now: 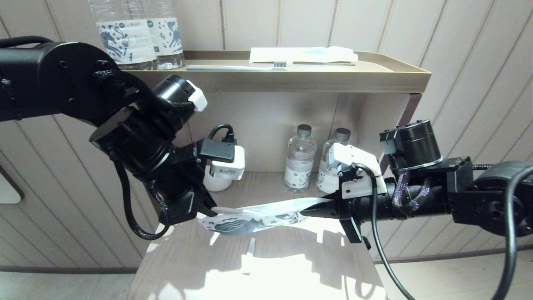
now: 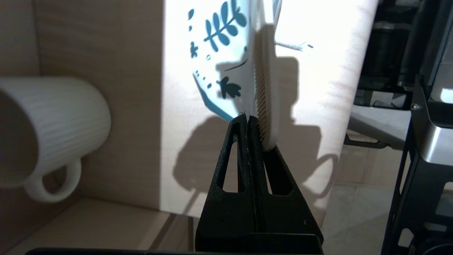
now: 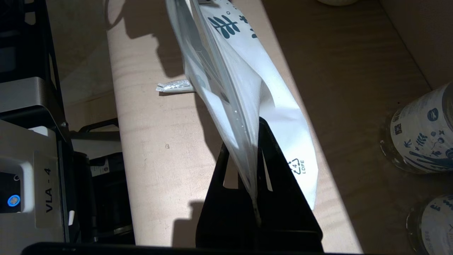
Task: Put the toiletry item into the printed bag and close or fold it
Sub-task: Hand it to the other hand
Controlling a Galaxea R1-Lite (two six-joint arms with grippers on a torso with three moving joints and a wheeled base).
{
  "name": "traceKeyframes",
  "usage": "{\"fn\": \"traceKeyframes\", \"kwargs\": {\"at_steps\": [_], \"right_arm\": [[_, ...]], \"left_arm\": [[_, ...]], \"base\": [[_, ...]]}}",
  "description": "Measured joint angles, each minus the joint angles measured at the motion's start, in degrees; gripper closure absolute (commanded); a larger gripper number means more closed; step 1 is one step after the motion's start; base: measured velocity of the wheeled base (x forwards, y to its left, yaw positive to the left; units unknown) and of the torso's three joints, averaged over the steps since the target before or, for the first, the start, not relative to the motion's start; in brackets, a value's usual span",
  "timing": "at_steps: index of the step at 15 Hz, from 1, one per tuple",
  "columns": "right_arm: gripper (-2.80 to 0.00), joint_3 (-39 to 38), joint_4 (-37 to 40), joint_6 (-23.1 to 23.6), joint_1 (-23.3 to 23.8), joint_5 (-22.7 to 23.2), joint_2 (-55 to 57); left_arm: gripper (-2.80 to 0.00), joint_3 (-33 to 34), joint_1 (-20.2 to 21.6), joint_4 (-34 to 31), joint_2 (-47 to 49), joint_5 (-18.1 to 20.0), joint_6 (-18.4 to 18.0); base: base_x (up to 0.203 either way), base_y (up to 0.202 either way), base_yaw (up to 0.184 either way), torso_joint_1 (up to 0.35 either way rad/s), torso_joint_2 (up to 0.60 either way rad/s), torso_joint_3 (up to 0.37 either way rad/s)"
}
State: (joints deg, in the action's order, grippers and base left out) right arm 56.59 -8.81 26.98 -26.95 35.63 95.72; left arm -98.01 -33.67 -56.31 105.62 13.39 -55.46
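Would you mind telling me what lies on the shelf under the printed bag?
Under the printed bag, held up at one end, a small sachet lies on the wooden shelf. The bag hides one end of it in the right wrist view.

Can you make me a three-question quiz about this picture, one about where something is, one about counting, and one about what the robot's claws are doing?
1. Where is the toothbrush?
A. on the top shelf
B. inside the mug
C. in the right gripper

2. How many water bottles stand on the lower shelf, behind the printed bag?
A. none
B. two
C. five

3. What are the left gripper and the right gripper doing?
A. both open and empty
B. only one holds the bag
C. both shut on the bag, one at each end

Answers:
1 A, it lies along the top shelf beside a white packet.
2 B, two capped bottles stand side by side.
3 B, the right gripper holds the bag above the table while the left one holds the comb.
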Motion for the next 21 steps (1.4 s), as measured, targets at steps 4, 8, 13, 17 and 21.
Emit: {"fn": "traceKeyframes", "kwargs": {"at_steps": [4,8,13,17,21], "right_arm": [[0.0,0.5,0.06,0.0,0.3,0.02,0.01],[0.0,0.4,0.09,0.02,0.36,0.02,0.37],[0.0,0.35,0.05,0.0,0.42,0.02,0.72],[0.0,0.46,0.02,0.02,0.69,0.02,0.76],[0.0,0.62,0.0,0.01,0.85,0.02,0.91]], "left_arm": [[0.0,-2.15,5.74,-0.71,-0.84,-0.12,0.17],[0.0,-3.22,6.25,-0.25,-0.1,3.1,0.8],[0.0,-3.17,4.46,1.22,1.71,5.16,2.07],[0.0,0.46,5.93,0.87,0.44,4.73,1.94],[0.0,3.25,6.66,0.79,-1.42,4.28,1.52]], "base": [[0.0,0.0,0.0,0.0,0.0,0.0],[0.0,0.0,0.0,0.0,0.0,0.0],[0.0,0.0,0.0,0.0,0.0,0.0],[0.0,0.0,0.0,0.0,0.0,0.0],[0.0,0.0,0.0,0.0,0.0,0.0]]}}
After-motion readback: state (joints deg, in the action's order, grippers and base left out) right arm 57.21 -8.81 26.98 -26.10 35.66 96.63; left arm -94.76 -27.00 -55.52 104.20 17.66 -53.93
